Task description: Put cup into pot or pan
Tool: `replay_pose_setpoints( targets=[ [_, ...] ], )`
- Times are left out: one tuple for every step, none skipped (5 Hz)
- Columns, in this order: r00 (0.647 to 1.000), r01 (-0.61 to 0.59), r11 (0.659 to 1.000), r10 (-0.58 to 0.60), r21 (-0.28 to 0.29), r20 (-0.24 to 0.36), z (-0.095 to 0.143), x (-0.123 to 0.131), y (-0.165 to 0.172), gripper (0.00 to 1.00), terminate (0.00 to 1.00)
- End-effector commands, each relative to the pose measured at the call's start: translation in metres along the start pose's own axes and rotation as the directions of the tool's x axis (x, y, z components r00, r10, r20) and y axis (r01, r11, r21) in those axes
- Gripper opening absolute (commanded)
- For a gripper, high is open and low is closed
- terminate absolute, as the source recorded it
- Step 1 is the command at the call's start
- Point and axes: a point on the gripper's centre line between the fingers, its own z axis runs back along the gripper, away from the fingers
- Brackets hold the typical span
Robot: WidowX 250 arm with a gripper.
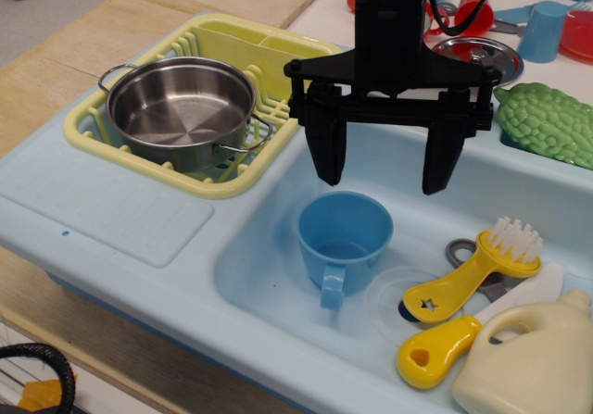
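Note:
The blue cup (344,238) stands upright in the light-blue sink basin (269,257), its handle toward the front. The shiny steel pot (181,110) with two wire loop handles sits empty in the yellow dish rack (222,39) to the left of the sink. My black gripper (383,164) hangs open above the sink, its fingers spread wide just above and behind the cup, empty and clear of the cup.
A yellow brush (477,270), a yellow-handled tool (445,349) and a cream bottle (537,363) lie at the sink's right. A green bumpy toy (547,122) sits on the right rim. A steel lid (482,55), red cup (474,11) and blue tumbler (544,30) stand behind.

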Motion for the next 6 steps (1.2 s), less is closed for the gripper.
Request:
replay_pose_setpoints(
  targets=[
    [1.0, 0.0, 1.0, 0.0, 0.0, 0.0, 0.0, 0.0, 0.0, 1.0, 0.0],
    [1.0, -0.018, 1.0, 0.018, -0.007, -0.018, -0.02, -0.005, -0.003, 1.0, 0.0],
    [0.999, -0.027, 0.999, 0.025, -0.024, -0.047, -0.035, -0.005, -0.002, 1.0, 0.0],
    [0.997, -0.039, 0.998, 0.035, -0.051, -0.075, -0.05, -0.005, -0.002, 1.0, 0.0],
    [0.996, -0.057, 0.996, 0.053, -0.069, -0.068, -0.054, -0.008, 0.0, 0.0, 0.0],
    [0.995, -0.062, 0.994, 0.054, -0.087, -0.082, -0.06, -0.007, 0.001, 0.0, 0.0]
  ],
)
